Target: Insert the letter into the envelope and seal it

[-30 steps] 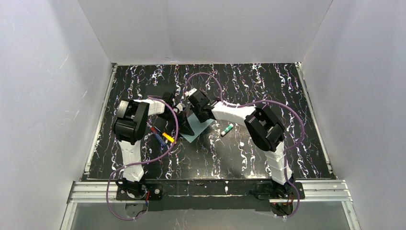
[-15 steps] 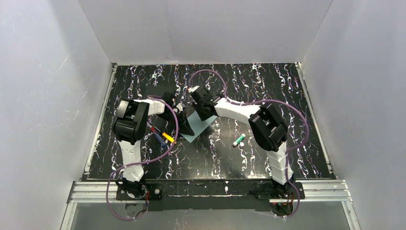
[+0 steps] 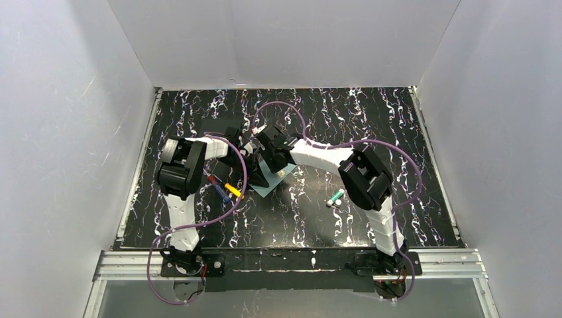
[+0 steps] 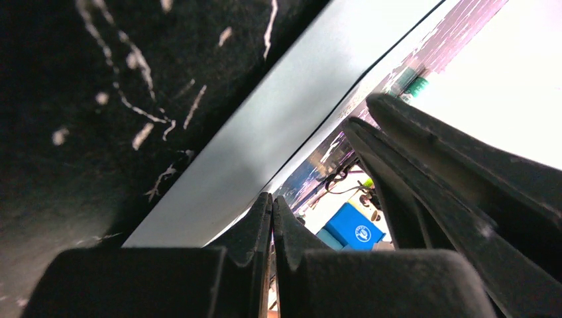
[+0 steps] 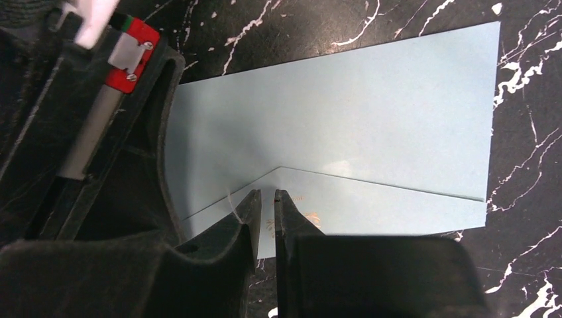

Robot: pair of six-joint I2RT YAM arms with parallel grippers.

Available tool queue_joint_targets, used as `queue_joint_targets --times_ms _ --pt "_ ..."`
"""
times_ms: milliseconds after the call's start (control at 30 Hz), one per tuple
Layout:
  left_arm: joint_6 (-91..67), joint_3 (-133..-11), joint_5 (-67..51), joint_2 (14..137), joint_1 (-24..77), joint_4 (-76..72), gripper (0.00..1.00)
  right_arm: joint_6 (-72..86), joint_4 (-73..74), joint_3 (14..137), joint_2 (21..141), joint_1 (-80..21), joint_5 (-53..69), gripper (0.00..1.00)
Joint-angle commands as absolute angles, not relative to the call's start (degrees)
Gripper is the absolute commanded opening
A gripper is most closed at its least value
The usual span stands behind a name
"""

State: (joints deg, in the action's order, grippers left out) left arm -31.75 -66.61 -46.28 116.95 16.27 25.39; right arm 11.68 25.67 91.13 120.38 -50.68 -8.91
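The teal envelope [image 5: 344, 119] lies flat on the black marbled table, left of centre [image 3: 273, 179]. Its pointed flap [image 5: 371, 209] is folded down against the body and carries faint orange print. My right gripper [image 5: 266, 197] stands at the flap's tip, jaws a narrow gap apart with nothing between them. My left gripper [image 4: 272, 199] is shut and empty at the envelope's left end [image 3: 255, 171], with the envelope [image 4: 265, 132] seen edge-on past its tips. The letter shows in no view.
A green and white glue stick [image 3: 335, 197] lies on the table to the right of the envelope, near the right arm's elbow. A red-and-blue screwdriver and a yellow one [image 3: 224, 187] lie to the envelope's left, beside the left arm. White walls enclose the table.
The glue stick has rolled right and toward the near edge. My right gripper has swung out and back onto the envelope's flap. The left arm has not moved.
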Motion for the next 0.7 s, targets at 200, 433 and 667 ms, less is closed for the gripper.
queue_joint_targets --times_ms 200,433,667 --pt "-34.28 -64.38 -39.65 121.41 15.03 30.32 0.0 11.58 29.78 94.44 124.47 -51.06 -18.67 0.23" --pt "-34.44 -64.51 -39.61 121.18 15.01 30.32 0.0 11.71 33.3 91.93 122.5 -49.4 -25.65 0.22" --pt "-34.58 -64.59 -39.56 121.16 14.96 30.32 0.0 9.2 30.77 90.8 121.3 -48.12 -19.42 0.23"
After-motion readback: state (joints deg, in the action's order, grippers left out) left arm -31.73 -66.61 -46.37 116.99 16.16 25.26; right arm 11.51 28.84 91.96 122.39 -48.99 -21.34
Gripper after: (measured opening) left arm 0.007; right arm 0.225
